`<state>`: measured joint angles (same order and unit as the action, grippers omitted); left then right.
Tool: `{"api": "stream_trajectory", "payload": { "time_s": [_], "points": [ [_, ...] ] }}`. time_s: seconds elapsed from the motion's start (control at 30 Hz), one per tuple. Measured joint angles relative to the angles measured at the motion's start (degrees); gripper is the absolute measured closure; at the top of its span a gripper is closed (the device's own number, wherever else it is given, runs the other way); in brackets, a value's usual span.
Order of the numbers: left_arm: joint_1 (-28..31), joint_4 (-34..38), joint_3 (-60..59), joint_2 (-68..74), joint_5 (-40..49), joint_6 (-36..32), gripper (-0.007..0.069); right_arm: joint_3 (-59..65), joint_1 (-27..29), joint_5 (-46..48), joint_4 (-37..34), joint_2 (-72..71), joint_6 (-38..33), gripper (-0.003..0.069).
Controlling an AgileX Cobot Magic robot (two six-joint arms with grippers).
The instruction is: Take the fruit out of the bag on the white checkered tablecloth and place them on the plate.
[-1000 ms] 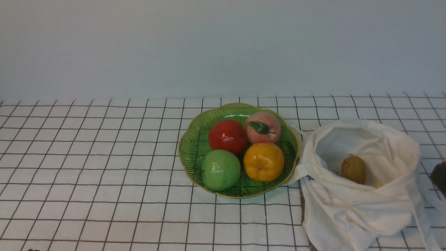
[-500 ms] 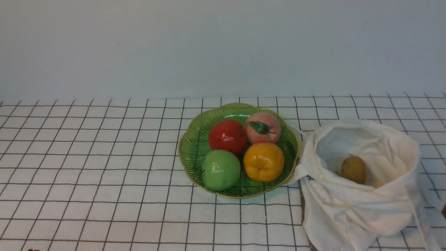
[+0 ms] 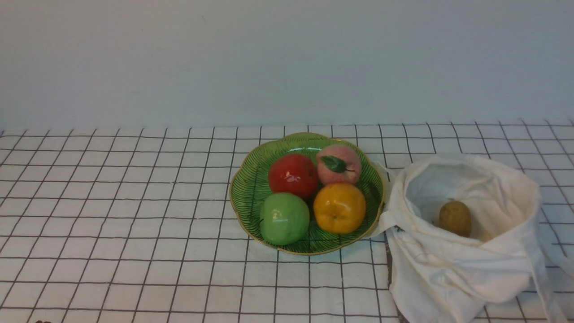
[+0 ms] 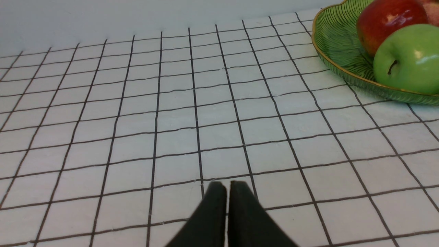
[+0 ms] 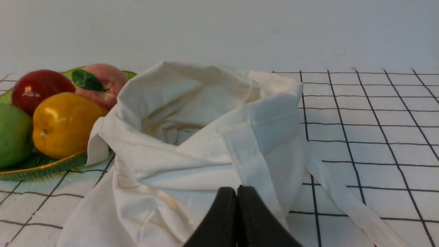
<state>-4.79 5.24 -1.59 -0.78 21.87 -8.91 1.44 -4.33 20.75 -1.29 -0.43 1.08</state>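
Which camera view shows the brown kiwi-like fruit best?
The front view: it looks into the open bag, where the brown fruit lies. The right wrist view shows the bag but not the fruit; the left wrist view shows neither.

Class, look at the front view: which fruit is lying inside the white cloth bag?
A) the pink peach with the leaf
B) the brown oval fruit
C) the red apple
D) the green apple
B, since the brown oval fruit shows through the open mouth of the bag, while the other three lie on the green plate.
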Motion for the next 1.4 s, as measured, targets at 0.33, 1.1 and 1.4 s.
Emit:
{"api": "stream_trajectory", "payload": {
  "time_s": [0.33,1.1,1.4],
  "points": [
    [0.00,0.00,0.00,0.00,0.00,0.00,0.0632,0.00,3.22,0.05,0.00,0.00,0.00,0.0673],
    [0.00,0.00,0.00,0.00,0.00,0.00,0.0632,0.00,3.50,0.05,0.00,0.00,0.00,0.0673],
    [0.00,0.00,0.00,0.00,0.00,0.00,0.0632,0.00,3.50,0.05,0.00,0.00,0.00,0.0673]
  ]
}}
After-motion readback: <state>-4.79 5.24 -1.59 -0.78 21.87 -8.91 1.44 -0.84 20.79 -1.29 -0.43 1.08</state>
